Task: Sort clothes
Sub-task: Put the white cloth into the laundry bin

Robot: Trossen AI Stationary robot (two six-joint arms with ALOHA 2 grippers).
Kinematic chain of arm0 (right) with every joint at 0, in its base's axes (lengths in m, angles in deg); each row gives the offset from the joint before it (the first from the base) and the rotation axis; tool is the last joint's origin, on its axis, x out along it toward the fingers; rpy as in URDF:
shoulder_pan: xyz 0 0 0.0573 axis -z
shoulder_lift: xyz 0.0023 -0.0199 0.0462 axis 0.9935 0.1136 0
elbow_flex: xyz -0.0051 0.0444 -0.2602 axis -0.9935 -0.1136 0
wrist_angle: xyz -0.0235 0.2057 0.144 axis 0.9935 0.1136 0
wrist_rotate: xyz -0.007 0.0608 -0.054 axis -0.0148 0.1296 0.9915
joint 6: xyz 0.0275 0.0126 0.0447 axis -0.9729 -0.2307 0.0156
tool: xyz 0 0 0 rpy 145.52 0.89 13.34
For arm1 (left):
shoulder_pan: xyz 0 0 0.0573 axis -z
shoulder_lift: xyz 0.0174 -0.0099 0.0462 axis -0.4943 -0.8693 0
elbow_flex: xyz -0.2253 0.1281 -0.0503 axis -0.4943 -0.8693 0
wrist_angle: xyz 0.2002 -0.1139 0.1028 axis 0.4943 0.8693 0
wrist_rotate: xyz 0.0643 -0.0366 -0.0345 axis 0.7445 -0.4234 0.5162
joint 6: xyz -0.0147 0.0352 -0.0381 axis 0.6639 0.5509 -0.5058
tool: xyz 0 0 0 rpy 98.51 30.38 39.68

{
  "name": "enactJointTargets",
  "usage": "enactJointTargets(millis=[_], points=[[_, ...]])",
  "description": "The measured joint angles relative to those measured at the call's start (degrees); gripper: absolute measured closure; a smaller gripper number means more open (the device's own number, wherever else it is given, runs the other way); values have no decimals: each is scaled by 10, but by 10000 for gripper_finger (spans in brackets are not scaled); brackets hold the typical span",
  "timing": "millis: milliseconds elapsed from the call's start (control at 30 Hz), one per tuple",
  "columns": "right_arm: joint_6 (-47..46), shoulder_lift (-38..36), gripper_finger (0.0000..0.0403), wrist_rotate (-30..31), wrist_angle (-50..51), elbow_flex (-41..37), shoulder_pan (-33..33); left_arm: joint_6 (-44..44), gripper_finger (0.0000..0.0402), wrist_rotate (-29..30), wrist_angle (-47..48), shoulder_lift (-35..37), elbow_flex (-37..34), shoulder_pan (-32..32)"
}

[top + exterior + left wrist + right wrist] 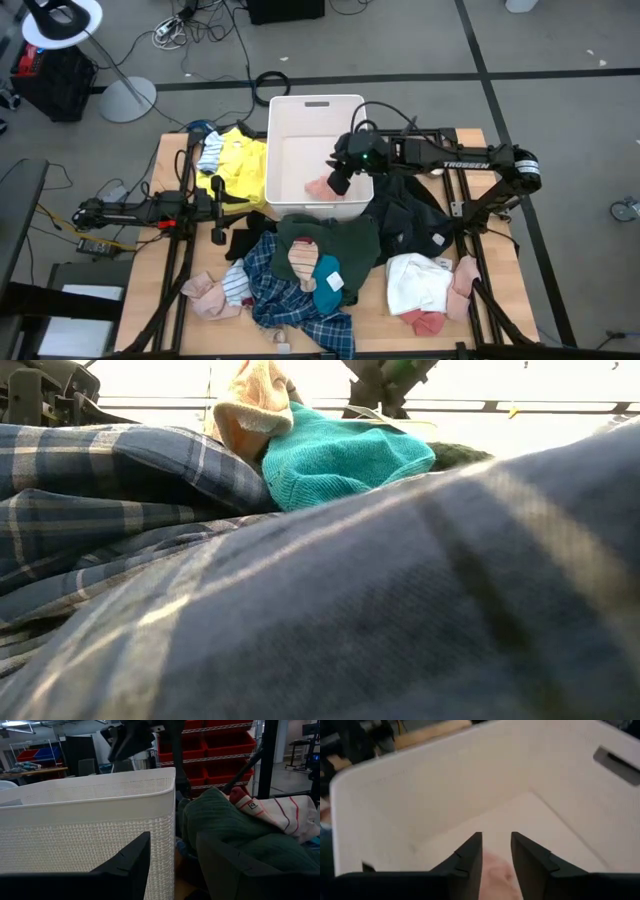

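We're looking at the table (160, 300) with the white basket (290, 125) at its far edge, and the clothes (300, 275) heaped along the near edge: blue plaid shirt (290, 310), dark green piece (345, 240), white piece (415, 280), yellow piece (240, 165) left of the basket. Our right gripper (338, 185) hangs above the basket, fingers a little apart and empty, right over a pink piece (322, 187) on the bottom. Left gripper (219, 210) waits by the basket's left side, open
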Motion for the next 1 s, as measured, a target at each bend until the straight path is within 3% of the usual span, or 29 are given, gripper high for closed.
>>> enactJointTargets(millis=[233, 500, 800, 1000], points=[[0, -33, 266, -4, 31, 0, -21, -12, 236, 0, -10, 0, 0, 0], [-12, -100, 268, -4, 55, 0, -66, -21, 236, 0, -17, 0, 0, 0], [-110, -145, 270, -1, 183, 0, -129, -129, 236, 42, -26, 0, 0, 0], [-209, -144, 271, 48, 298, 0, -184, -164, 237, 38, -25, 0, 0, 1]])
